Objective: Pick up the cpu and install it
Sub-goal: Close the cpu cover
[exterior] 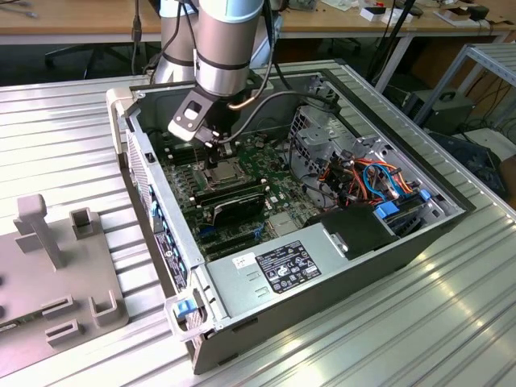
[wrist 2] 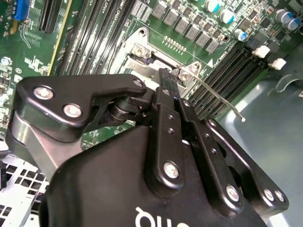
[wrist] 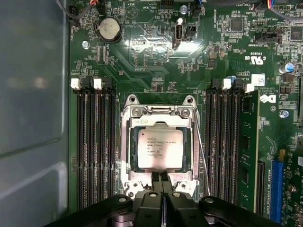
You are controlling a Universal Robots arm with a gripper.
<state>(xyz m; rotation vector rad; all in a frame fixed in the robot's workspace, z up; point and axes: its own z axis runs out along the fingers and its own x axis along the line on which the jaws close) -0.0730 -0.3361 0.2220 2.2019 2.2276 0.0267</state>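
bordering cpu (wrist: 160,149) edge, end effector (wrist: 161,176) closed

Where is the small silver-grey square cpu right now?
In the first wrist view the flat silver-grey square cpu lies inside the metal socket frame, between two banks of black memory slots, close to the black gripper.

Ribbed metal table (exterior: 387,339), two items on it.
Open computer case (exterior: 258,318) sits mid-table; grey fixture plate (exterior: 24,282) lies at the exterior view's left edge.

A ribbed metal tabletop (exterior: 387,322) fronts wooden desks (exterior: 81,16), with a grey metal rack (exterior: 493,58) beside them.
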